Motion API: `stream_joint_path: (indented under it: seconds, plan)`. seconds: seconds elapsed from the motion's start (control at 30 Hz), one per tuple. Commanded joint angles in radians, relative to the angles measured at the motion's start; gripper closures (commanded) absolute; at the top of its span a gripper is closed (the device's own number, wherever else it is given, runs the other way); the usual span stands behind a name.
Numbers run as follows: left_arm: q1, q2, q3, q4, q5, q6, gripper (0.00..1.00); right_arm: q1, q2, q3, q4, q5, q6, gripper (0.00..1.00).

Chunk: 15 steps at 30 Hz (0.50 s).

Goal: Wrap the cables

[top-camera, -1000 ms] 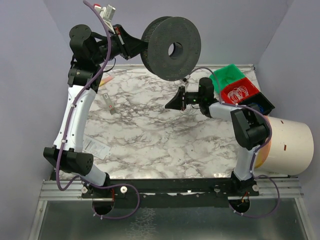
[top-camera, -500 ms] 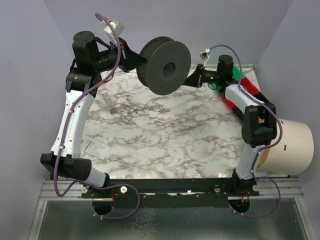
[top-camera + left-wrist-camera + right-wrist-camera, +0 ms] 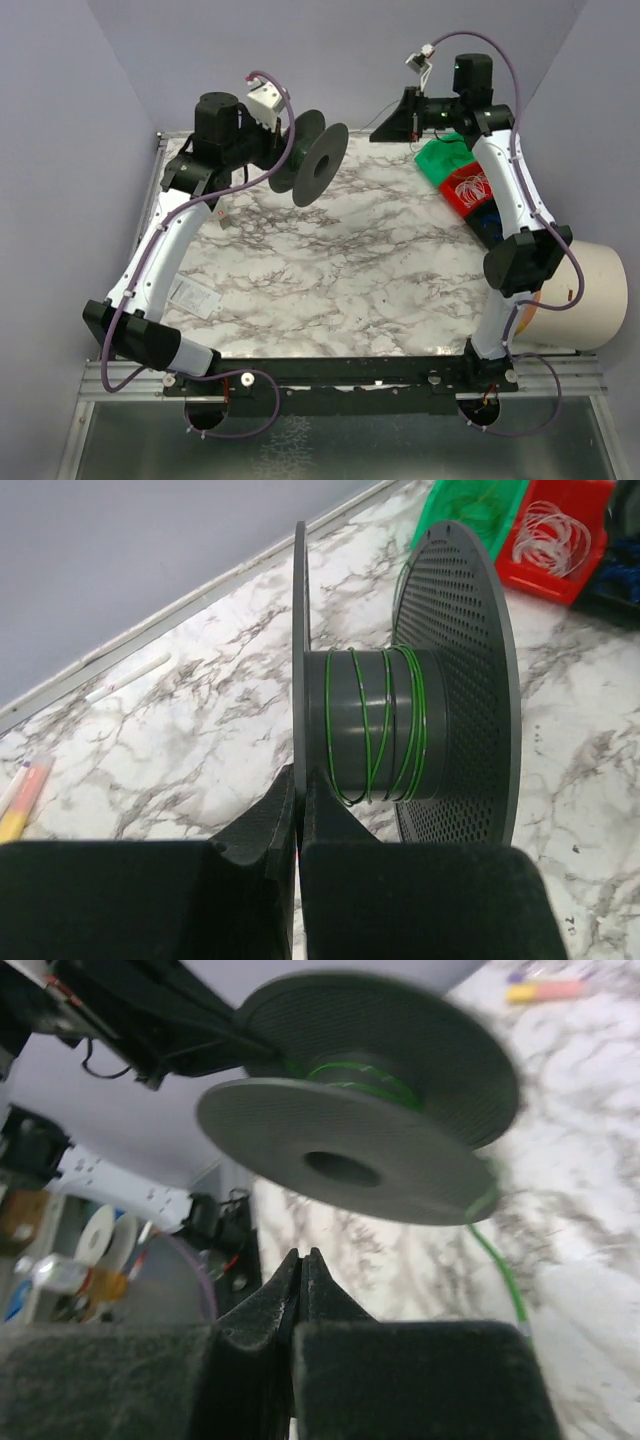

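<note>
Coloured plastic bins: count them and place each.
3, along the right edge: green plastic bin farthest, red plastic bin next, dark bin nearest, partly under the right arm.

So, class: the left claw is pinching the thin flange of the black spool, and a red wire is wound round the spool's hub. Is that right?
Not quite: the wire is green, not red. The left wrist view shows the left claw pinching the thin flange of the black spool, with the green wire wound round the spool's hub.
</note>
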Motion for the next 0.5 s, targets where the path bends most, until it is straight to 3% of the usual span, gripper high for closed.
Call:
stream_joint_path:
  seconds: [0.0,0.3,0.47]
  plan:
    - [-0.091,0.009,-0.021,0.053,-0.318,0.009,1.00,0.129,-0.059,-0.128,0.026,-0.163,0.089,1.00]
    - [-0.141,0.095,-0.072,0.091,-0.527,-0.096,1.00,0.307,-0.109,-0.298,0.716,-0.228,0.511,1.00]
    - [-0.144,0.124,-0.078,0.088,-0.553,-0.153,1.00,0.325,-0.072,-0.284,0.825,-0.234,0.604,1.00]
